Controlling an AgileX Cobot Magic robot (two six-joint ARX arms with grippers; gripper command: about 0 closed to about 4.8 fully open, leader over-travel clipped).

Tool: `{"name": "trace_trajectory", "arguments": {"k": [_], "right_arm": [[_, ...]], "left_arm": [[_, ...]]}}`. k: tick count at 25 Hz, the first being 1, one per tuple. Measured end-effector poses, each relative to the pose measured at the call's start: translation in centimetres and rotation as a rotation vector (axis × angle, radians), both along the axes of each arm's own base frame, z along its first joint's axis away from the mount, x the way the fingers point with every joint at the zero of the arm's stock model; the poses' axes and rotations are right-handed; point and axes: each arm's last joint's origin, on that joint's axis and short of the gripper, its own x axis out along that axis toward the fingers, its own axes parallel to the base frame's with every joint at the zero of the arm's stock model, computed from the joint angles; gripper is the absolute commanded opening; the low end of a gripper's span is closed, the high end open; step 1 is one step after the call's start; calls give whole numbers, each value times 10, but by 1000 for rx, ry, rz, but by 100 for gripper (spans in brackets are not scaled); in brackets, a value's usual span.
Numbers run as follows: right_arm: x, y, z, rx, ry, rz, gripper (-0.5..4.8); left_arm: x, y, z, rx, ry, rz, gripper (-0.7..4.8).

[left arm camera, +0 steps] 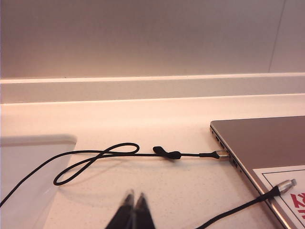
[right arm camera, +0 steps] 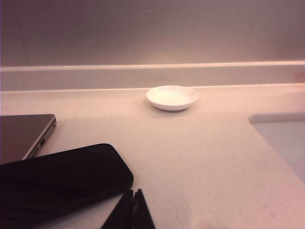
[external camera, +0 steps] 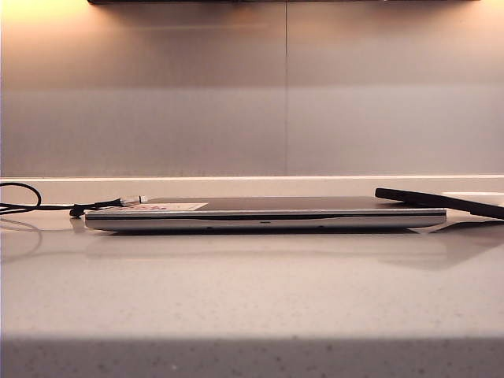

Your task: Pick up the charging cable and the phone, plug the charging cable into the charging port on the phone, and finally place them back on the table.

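Note:
The charging cable (left arm camera: 190, 154) lies in a loose loop on the table (external camera: 252, 291), with a small black clip (left arm camera: 167, 153) along it. One plug sits at the laptop's side edge. The silvery plug tip (left arm camera: 287, 184) rests on the laptop lid. My left gripper (left arm camera: 135, 194) hovers shut and empty, short of the cable. The phone (right arm camera: 62, 176), a flat black slab, leans with one end on the laptop's corner (external camera: 441, 201). My right gripper (right arm camera: 134, 192) is shut and empty, just beside the phone's near edge. Neither gripper shows in the exterior view, where the cable (external camera: 47, 208) lies at the far left.
A closed silver-grey laptop (external camera: 260, 214) lies across the middle of the table. A small white dish (right arm camera: 172, 97) stands near the back wall. Pale recessed basin edges show beyond the cable (left arm camera: 28, 162) and past the phone (right arm camera: 281, 138).

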Motion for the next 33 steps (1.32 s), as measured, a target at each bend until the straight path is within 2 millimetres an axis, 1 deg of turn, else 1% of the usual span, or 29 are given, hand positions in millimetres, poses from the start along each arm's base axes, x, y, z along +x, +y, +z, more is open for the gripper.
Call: {"name": "trace_trajectory", "arguments": {"k": [10,13,15,16,17,19,20,21,22,24,26,27,28,29,30,33], "right_arm": [[0,0,0,9,-1,0,-5],[0,0,0,8,-1,0,-5],[-1,0,5,9,-9,0,-5],[-2,0,11,9,-26,1,-5],[-6,0,26,10,-74,0,-5],[-10,0,40,11,-122,1,-5],[-13,0,49,11,-143,1,-5],[-15,0,56,12,-156,1,-5],[-18,0,68,14,-170,1,-5],[-19,0,83,15,-165,0,-5],[-17,0,101,15,-159,0,-5],[-15,0,106,15,-155,0,-5],[-11,0,118,15,-141,0,-5],[-8,0,125,14,-136,1,-5],[-4,0,136,14,-131,1,-5],[8,1,153,14,-111,10,-6]], "left_arm": [[0,0,0,0,0,0,-6],[0,0,1,-33,-9,-2,-6],[-1,0,5,-48,-40,-4,-6],[-1,0,8,-49,-49,-4,-6],[-3,0,15,-49,-75,-5,-6],[-6,0,26,-49,-119,-6,-6],[-8,0,36,-56,-152,-8,-6],[-10,0,40,-61,-164,-9,-6],[-12,0,48,-70,-184,-11,-6],[-15,0,58,-89,-205,-15,-6],[-14,0,67,-111,-202,-19,-6],[-13,0,70,-114,-198,-19,-6],[-12,0,77,-115,-196,-19,-6],[-11,0,80,-115,-197,-19,-6],[-6,0,86,-115,-189,-19,-6],[6,0,96,-135,-139,-19,-6]]}}
